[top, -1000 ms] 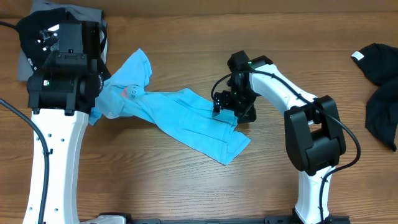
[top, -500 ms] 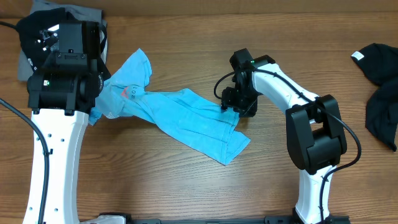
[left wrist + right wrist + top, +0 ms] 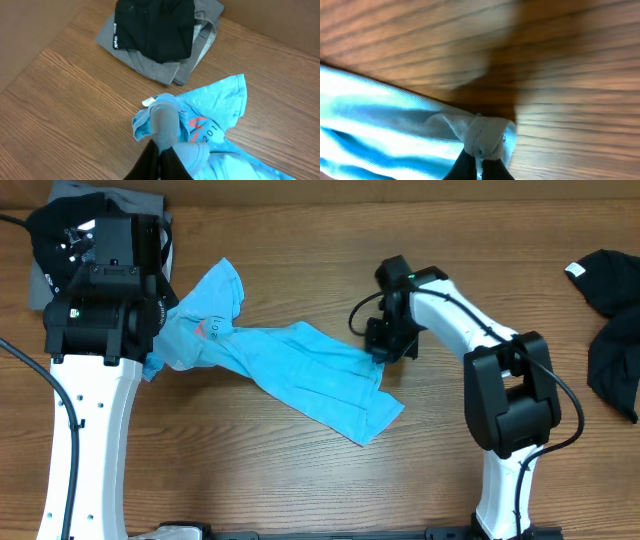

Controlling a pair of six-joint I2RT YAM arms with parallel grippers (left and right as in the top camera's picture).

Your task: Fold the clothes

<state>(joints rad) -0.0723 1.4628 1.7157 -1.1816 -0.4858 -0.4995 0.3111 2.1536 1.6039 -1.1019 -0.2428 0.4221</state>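
Note:
The light-blue T-shirt [image 3: 300, 365] lies crumpled in a diagonal strip across the table's middle, its pink lettering [image 3: 212, 328] near the left end. In the left wrist view my left gripper [image 3: 161, 148] is shut on a bunched fold of the shirt [image 3: 220, 105] by the lettering. My right gripper [image 3: 384, 352] is at the shirt's right edge. The right wrist view shows it [image 3: 479, 160] shut on a pinched-up bit of the shirt's hem [image 3: 485, 135], just above the wood.
A black garment [image 3: 152, 27] lies folded on a grey one [image 3: 197, 52] at the table's far left corner, behind my left arm [image 3: 100, 300]. Another black garment [image 3: 615, 320] lies crumpled at the right edge. Bare wood shows in front of the shirt.
My right gripper has gone from open to shut on the shirt's right edge and shifted slightly right. The left arm and its grip have not moved.

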